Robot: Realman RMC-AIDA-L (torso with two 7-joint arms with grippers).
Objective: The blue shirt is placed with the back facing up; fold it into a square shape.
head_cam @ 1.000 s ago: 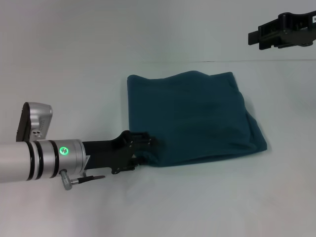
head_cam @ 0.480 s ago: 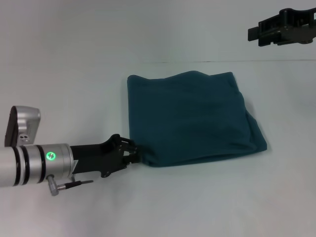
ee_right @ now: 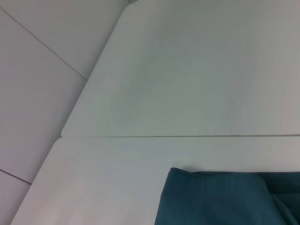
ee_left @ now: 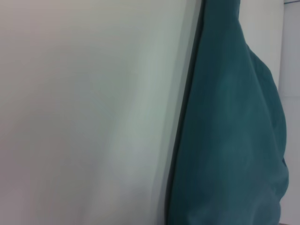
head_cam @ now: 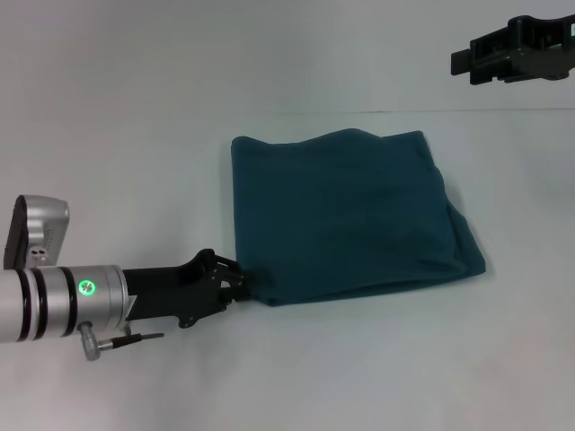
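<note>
Lying folded, blue shirt point(head_cam: 346, 215) – near-left corner beside left claw point(head_cam: 235, 280).

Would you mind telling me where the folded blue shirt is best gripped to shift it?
Probably the near left corner of the blue shirt, approached low from its left, where the left gripper sits. The layers seem to meet there in one edge; the right side looks looser and staggered.

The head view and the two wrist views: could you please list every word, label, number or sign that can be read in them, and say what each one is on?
None: no readable text in any view.
The blue shirt is plain, without print or visible tag.
The left end effector, at the shirt's near-left corner, bears no lettering; the green light on its wrist shows a mark too small to read.
The right end effector, raised at far right, shows no label.
</note>
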